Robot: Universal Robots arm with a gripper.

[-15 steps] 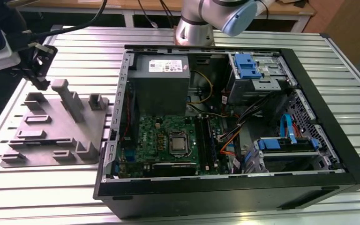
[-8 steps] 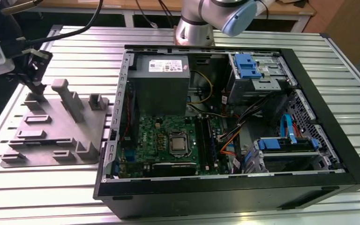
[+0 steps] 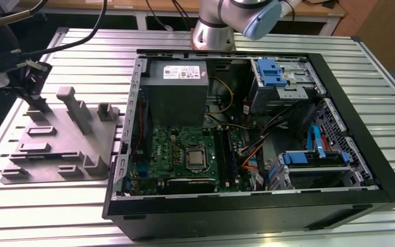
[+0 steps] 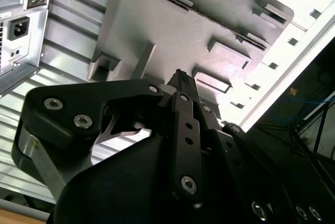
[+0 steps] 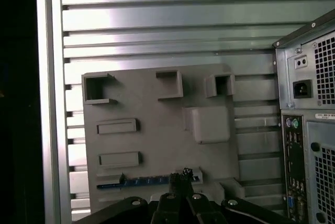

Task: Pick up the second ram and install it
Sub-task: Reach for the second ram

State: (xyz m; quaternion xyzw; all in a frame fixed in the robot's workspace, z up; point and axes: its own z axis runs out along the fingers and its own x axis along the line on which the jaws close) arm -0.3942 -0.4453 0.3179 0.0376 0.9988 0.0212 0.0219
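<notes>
Second ram [image 5: 136, 182] stands on edge in a slot of the grey fixture plate [image 3: 60, 149], tabletop [image 3: 81, 51], exterior view's left of the open case [image 3: 252, 208], presumably so the pincer [image 5: 181, 175] at its upper edge can take it from above; the pincer is closed.

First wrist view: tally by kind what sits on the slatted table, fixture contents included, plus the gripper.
Grey fixture plate: 1
Ram stick lying on the fixture plate: 1
Computer case: 1
Gripper: 1
Total: 4
</notes>
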